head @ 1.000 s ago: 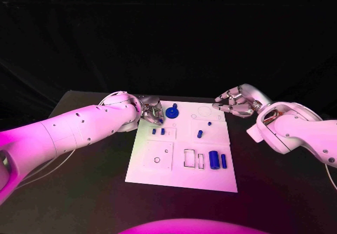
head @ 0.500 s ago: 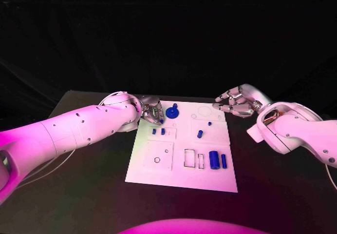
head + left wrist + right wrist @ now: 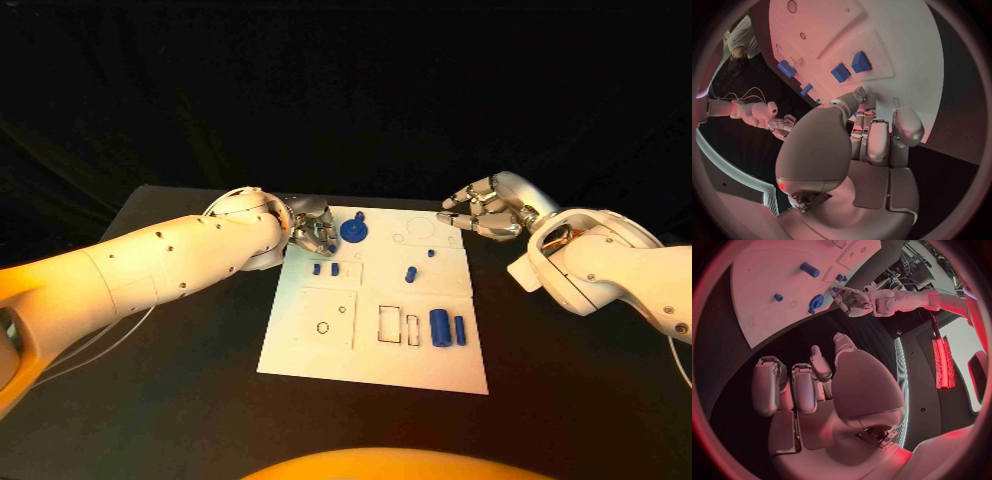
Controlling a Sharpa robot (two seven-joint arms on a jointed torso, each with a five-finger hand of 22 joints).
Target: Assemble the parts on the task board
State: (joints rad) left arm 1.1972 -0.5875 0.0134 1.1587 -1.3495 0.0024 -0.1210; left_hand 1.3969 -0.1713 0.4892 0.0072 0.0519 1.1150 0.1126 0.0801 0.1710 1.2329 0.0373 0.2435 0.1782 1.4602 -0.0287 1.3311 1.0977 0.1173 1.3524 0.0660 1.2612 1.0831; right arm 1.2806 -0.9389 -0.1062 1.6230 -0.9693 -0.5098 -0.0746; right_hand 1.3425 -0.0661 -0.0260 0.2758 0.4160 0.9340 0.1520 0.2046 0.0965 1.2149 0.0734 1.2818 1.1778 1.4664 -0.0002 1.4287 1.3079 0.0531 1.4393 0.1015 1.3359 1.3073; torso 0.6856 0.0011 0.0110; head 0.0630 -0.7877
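The white task board [image 3: 372,345] lies in the middle of the table. At its far left corner is my left hand [image 3: 309,228], fingers curled in, tips down on the board [image 3: 898,45]. A small blue bit [image 3: 330,248] shows at those tips; whether it is held I cannot tell. A blue round part [image 3: 353,236] sits just right of that hand. Two small blue parts [image 3: 325,269] lie nearer me, close to the fingers [image 3: 861,95]. My right hand [image 3: 485,212] hovers off the far right corner, fingers [image 3: 795,385] curled on nothing.
More blue parts lie on the board: a peg [image 3: 410,274], a tiny piece [image 3: 430,253], a thick cylinder [image 3: 438,327] and a thin one [image 3: 460,331] near the right edge. Black table [image 3: 173,400] surrounds the board on all sides.
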